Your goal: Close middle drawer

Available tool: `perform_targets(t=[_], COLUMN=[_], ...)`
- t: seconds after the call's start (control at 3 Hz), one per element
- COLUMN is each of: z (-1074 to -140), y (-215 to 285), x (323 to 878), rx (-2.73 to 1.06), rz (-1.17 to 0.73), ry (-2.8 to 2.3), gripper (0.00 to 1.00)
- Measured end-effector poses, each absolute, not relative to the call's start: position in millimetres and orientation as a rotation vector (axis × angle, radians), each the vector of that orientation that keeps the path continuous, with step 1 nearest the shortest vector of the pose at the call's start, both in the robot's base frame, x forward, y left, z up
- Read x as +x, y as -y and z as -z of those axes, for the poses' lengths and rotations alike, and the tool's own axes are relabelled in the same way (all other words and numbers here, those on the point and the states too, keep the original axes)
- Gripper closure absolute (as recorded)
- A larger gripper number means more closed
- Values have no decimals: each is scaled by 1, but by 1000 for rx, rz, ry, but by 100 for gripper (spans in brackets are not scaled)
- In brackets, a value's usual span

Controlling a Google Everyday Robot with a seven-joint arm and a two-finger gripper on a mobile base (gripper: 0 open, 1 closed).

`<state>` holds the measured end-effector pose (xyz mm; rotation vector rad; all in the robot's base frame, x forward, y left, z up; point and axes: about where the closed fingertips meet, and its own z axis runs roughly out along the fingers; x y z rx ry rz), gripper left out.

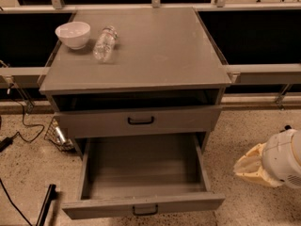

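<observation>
Entry one: the gripper [247, 165], cream-coloured, on a rounded white arm [282, 163]. We place it low at the right edge of the camera view, over the speckled floor [244, 206]. It is closed. It sits to the right of the middle drawer [141, 168] and apart from it.

Entry two: the middle drawer, grey wood. It stands far out of the desk [155, 51] toward the camera, showing its deep box. We note a small dark loop handle [145, 210] at the centre of its slim front panel.

Entry three: the upper drawer [94, 122], with a taller front and a wider black handle [141, 120]. It is pushed in, with a dark slot above it.

Entry four: the desk top, flat and grey. We list a white bowl [73, 33] near its back left corner. A clear plastic bottle [104, 43] lies on its side just right of the bowl.

Entry five: dark cables [19, 126] on the floor at the left.
</observation>
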<state>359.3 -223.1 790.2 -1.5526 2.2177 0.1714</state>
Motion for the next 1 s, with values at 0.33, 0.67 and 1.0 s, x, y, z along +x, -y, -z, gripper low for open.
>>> perform_targets(t=[0.33,0.67,1.0], z=[-754,-711,-667], y=[220,222,221], x=[349,336,326], rx=[-1544,-1521,-1480], rz=[-232,-299,-328], ry=[-2212,-2225,-2202], gripper=[100,100,100])
